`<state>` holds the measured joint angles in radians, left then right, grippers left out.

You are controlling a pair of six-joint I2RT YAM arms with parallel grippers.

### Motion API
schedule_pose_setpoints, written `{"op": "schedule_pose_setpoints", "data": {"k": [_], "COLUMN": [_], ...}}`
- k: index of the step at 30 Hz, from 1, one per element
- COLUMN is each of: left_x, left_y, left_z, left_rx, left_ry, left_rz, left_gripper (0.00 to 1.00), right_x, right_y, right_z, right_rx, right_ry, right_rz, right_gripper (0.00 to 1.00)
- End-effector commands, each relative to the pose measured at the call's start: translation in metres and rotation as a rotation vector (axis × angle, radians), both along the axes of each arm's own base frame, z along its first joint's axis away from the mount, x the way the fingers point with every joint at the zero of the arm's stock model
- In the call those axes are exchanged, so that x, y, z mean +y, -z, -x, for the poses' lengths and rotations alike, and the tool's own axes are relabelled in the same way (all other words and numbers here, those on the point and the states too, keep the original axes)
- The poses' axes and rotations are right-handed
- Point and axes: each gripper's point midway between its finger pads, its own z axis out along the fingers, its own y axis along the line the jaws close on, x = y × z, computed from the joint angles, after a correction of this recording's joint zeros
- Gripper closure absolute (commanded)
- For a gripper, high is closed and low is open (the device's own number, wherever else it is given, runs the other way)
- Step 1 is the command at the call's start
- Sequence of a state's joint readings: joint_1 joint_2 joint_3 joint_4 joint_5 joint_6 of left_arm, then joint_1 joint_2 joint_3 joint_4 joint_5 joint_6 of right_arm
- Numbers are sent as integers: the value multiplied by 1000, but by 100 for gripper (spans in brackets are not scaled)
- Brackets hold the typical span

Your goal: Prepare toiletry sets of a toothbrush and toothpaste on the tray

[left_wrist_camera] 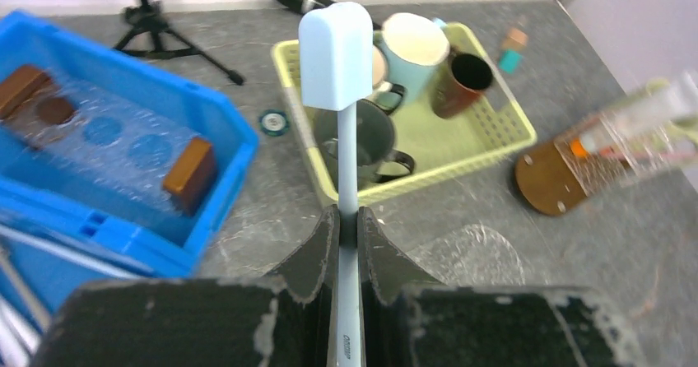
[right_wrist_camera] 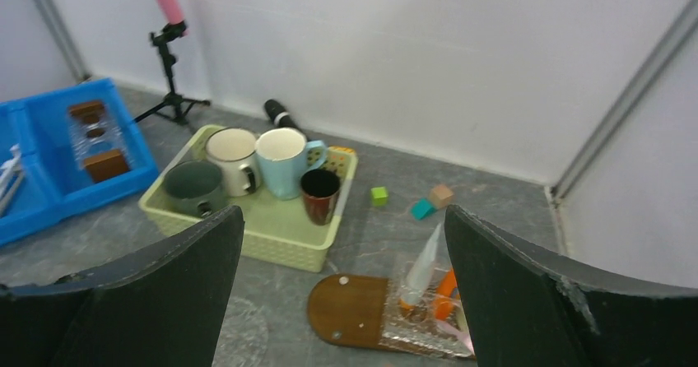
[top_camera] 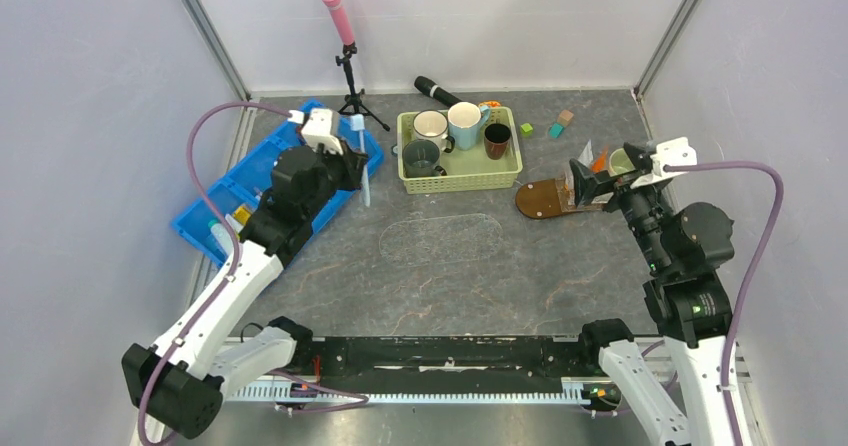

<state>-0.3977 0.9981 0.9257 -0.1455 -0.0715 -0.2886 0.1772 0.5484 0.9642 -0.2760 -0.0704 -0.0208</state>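
Toothbrush (left_wrist_camera: 347,137) sits pinched in the left claw (left_wrist_camera: 347,216), capped head out front; right claw (right_wrist_camera: 342,213) spread wide over the tray (right_wrist_camera: 350,309).

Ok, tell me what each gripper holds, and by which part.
Left gripper: shut on the toothbrush, around the middle of its handle, with the capped head pointing out. Right gripper: open, holding nothing.

Top cam: fixed, high up at near side, looks down & fwd over whole table (top_camera: 400,306), far off. L wrist cam: low, tight behind left fingers (left_wrist_camera: 317,252), faces fwd twd back wall (top_camera: 450,26). R wrist cam: higher up, behind right fingers (right_wrist_camera: 165,276), faces back-left. All 3 share green basket (top_camera: 462,181), tray (top_camera: 535,201) & part of blue bin (top_camera: 240,178).
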Motion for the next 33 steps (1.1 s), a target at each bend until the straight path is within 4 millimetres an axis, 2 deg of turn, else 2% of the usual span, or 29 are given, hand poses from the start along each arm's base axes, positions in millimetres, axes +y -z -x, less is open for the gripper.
{"op": "schedule_pose_setpoints", "data": {"k": [1,9,15,22,28,33], "left_x": [-36,-96,-138,-184,-210,-223], "left_y": [-18,-8,-13,4,9,12], "left_z": [16,47,66,78,82,82], "left_rx": [-155,-216,-316,-370,-443,-500], "left_ry": [184,423,553,634,636,612], "left_rz": [-92,-200,-270,-394,-482,-578], "left_gripper": [98,98,98,98,98,98], "right_x": [30,72,92,108,118,126], "right_y": [3,12,19,35,55,82], "right_z": [6,4,7,4,-2,-8], "right_rx": [107,267,328,390,458,556], "right_ry": [-164,-378,-496,-583,-611,-607], "right_rz": [-42,-137,-193,-204,-205,-186], "right_gripper": [2,2,5,6,8,12]}}
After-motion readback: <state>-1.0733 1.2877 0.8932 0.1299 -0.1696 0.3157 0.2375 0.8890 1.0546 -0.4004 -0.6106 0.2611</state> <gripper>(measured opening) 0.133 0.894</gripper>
